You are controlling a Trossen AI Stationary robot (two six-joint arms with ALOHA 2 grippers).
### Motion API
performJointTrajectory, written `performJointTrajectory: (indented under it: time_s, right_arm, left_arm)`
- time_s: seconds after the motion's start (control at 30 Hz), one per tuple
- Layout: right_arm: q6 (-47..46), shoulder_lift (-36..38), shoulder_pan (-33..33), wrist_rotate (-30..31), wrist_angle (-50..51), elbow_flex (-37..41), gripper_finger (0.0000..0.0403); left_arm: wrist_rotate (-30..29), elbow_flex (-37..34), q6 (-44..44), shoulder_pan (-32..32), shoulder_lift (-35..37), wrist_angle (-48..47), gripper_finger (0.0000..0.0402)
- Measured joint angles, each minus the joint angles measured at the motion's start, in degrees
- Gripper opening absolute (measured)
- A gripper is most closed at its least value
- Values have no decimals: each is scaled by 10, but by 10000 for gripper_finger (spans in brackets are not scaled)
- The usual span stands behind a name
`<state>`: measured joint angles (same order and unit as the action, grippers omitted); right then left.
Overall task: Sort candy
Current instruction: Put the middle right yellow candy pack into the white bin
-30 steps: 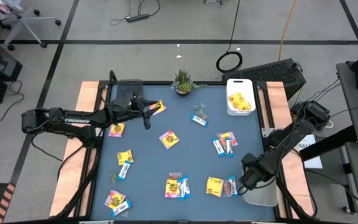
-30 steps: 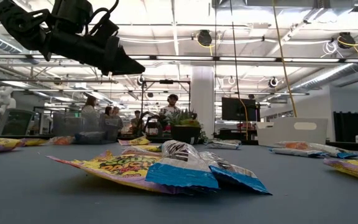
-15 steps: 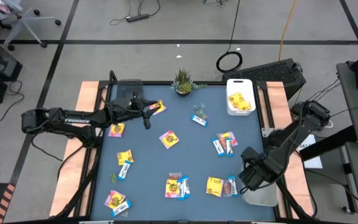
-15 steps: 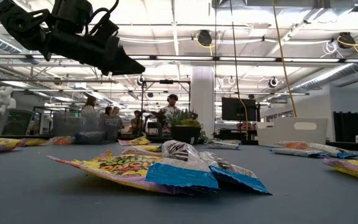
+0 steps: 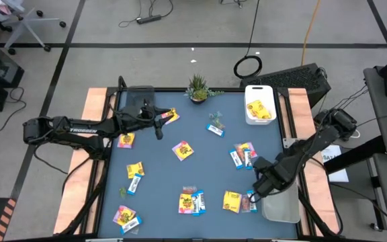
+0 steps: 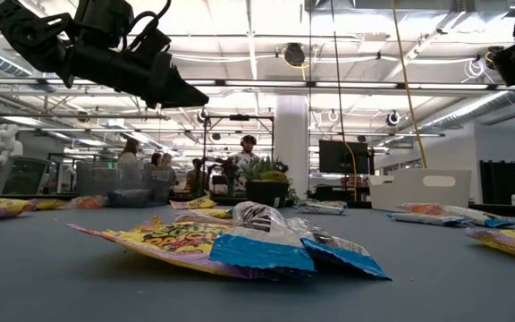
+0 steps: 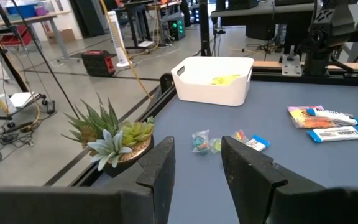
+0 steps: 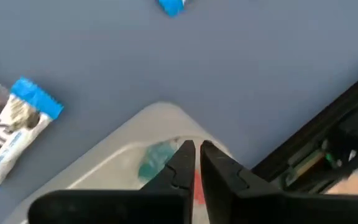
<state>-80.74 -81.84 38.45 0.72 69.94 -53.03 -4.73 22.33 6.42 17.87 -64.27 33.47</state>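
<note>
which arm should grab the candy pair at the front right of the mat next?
Right. The right tool hangs shut right beside that candy pair and the near bin. The left tool sits open at the far-left side, well away.

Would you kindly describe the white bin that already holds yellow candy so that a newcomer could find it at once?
Start at the blue table and go to its far edge, where a small potted plant stands. Just right of the plant, in the far right corner, sits the white bin with a handle slot. Unlike the near-right tray, it holds yellow packets.
</note>
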Motion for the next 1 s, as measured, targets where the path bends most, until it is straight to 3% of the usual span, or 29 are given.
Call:
performJointTrajectory:
  time_s: [0.17, 0.37, 0.57, 0.7, 1.0]
  right_arm:
    - [44, 0, -2, 22, -40, -4, 2]
    - [45, 0, -1, 31, 14, -63, 30]
    - [78, 0, -19, 136, 83, -134, 81]
    - [146, 1, -83, 143, 73, -124, 105]
    - [340, 5, -264, 101, -83, -7, 111]
  left_arm:
    - [0, 0, 0, 0, 0, 0, 138]
    - [0, 0, 0, 0, 0, 0, 138]
    - [0, 0, 0, 0, 0, 0, 138]
    - [0, 0, 0, 0, 0, 0, 138]
    - [0, 0, 0, 0, 0, 0, 138]
